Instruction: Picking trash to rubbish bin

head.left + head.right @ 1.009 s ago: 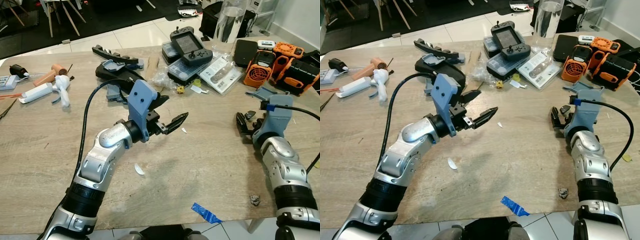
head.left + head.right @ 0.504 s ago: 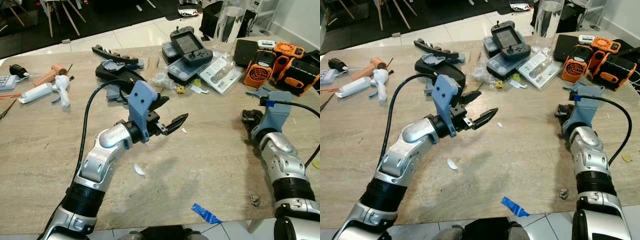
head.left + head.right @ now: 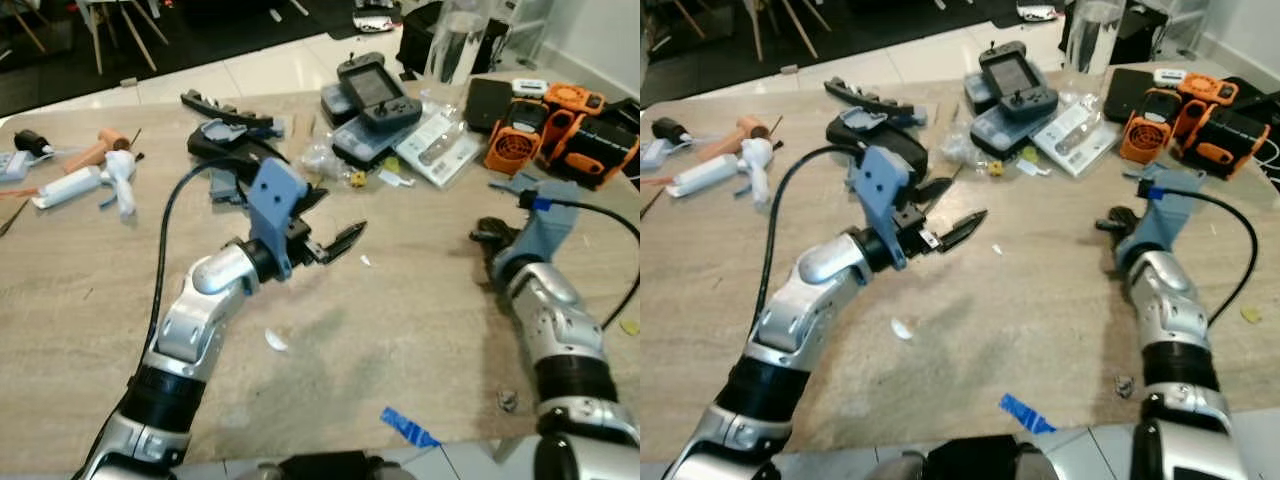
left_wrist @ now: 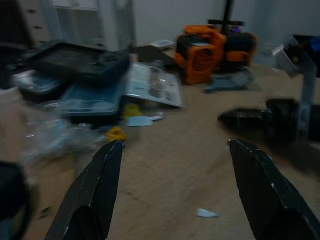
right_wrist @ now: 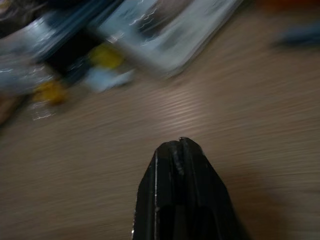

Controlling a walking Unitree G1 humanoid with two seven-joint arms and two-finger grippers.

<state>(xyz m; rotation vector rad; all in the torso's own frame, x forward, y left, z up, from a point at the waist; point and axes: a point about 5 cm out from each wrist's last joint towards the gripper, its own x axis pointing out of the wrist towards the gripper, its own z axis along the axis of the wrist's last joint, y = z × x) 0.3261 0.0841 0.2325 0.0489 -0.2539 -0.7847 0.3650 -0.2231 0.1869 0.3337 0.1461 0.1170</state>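
A cluttered wooden surface (image 3: 420, 330) carries a white scrap (image 3: 366, 260) near centre, with the left pincer (image 3: 330, 240) spread wide at its 9 o'clock, apparently lining up a grab, while the right pincer (image 5: 181, 146) is clenched on a small grey scrap at 3 o'clock.

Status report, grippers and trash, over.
Left gripper open above table. Right gripper shut on a small grey scrap. Small white paper scrap lies just beyond left fingertips. Nothing blocking.

1. The place reads as a workshop or robotics lab.
2. A wood-grain worktable (image 3: 420, 320) carries scattered gear: at 12 o'clock a handheld controller (image 3: 375, 92), at 2 o'clock orange devices (image 3: 520, 140).
3. At 10 o'clock lie hand tools (image 3: 100, 170); tiled floor (image 3: 250, 70) lies beyond.
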